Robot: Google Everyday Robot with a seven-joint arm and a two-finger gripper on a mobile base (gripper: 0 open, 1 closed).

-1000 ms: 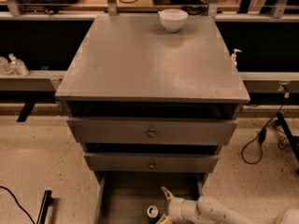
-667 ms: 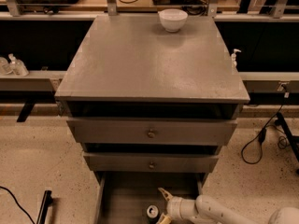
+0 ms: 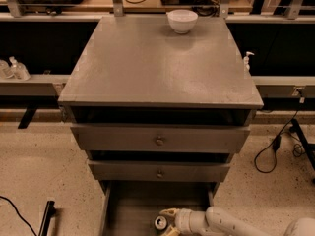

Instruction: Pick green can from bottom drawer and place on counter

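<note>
The green can (image 3: pixel 160 223) stands upright in the open bottom drawer (image 3: pixel 132 205) at the bottom of the view; its silver top shows. My gripper (image 3: pixel 167 221) reaches in from the lower right on a white arm. Its pale fingers (image 3: pixel 169 213) sit on either side of the can, open around it. The counter (image 3: pixel 157 63) is the broad grey top of the cabinet above.
A white bowl (image 3: pixel 182 21) sits at the far edge of the counter. Two closed drawer fronts with knobs (image 3: pixel 159 141) are above the open drawer. Cables (image 3: pixel 275 146) lie on the floor at right. A wooden bench with cables runs behind.
My gripper has moved slightly left, closer around the can. The can has not moved.
</note>
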